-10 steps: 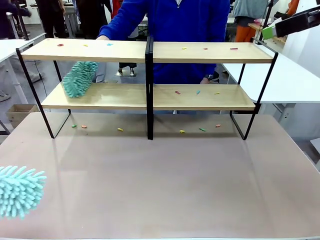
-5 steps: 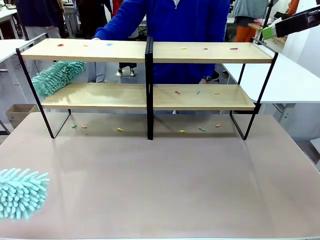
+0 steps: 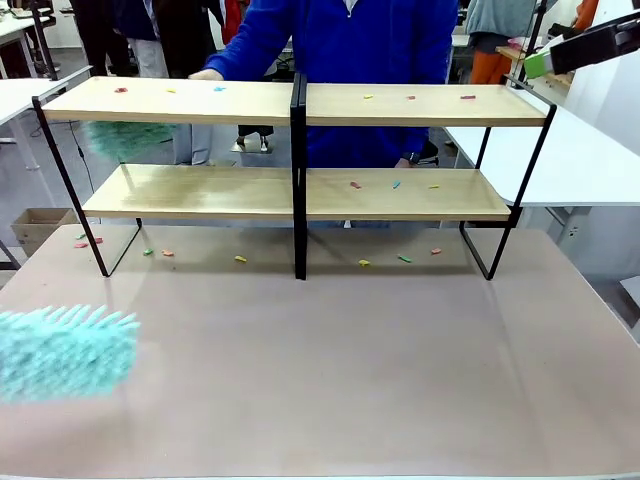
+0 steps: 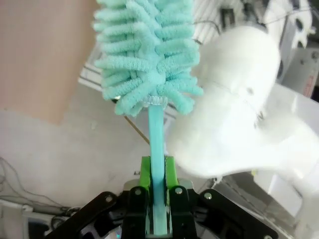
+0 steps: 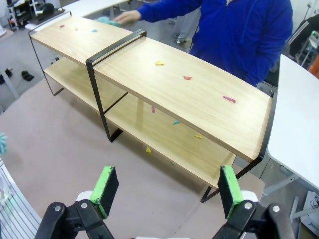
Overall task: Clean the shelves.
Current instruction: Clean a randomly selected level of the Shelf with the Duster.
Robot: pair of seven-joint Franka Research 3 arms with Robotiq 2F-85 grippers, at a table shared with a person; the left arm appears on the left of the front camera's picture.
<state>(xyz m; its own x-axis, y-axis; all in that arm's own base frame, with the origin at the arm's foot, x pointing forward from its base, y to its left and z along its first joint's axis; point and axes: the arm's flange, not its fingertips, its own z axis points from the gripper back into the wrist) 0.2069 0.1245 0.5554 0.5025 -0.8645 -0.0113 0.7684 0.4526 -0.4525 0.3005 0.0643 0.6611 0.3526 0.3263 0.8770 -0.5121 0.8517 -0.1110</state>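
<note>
Gripping teal duster (image 4: 144,50) by its handle, clenched in left gripper (image 4: 157,172), at table's near left edge. Holding right gripper (image 5: 167,186) spread wide, high at right. Facing shelves (image 3: 180,100) along far edge, strewn with coloured scraps (image 3: 355,185); bare tabletop (image 3: 350,350) between.

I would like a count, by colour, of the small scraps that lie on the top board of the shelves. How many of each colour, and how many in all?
red scraps: 3
yellow scraps: 2
blue scraps: 1
Total on the top board: 6
</note>
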